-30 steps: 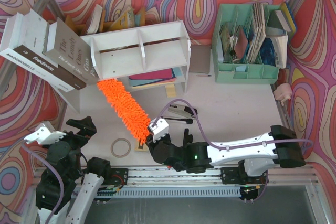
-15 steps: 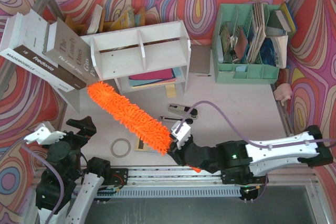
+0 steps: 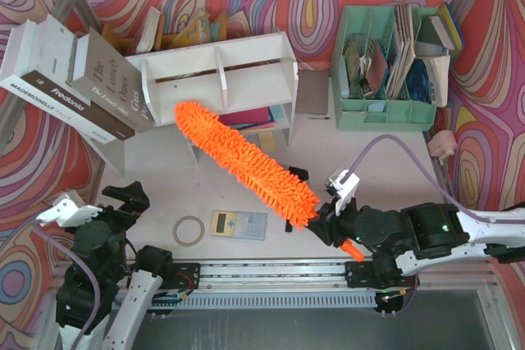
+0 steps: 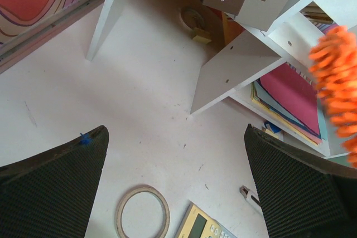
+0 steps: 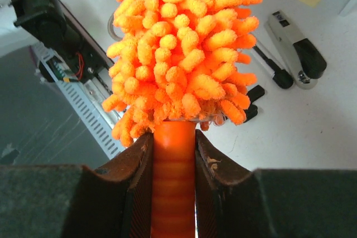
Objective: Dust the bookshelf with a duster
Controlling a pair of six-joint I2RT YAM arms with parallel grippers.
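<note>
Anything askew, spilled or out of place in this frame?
No. Several large grey and white books stand upright at the left end of the small white wooden bookshelf. Nothing looks spilled or broken.

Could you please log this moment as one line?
right gripper: shut on duster handle | duster tip: near bookshelf front | left gripper: open, empty

Spread-wide left gripper (image 4: 175,137) above tape ring (image 4: 142,213); blurred orange duster (image 4: 336,90), probably, by bookshelf (image 4: 240,65).
</note>
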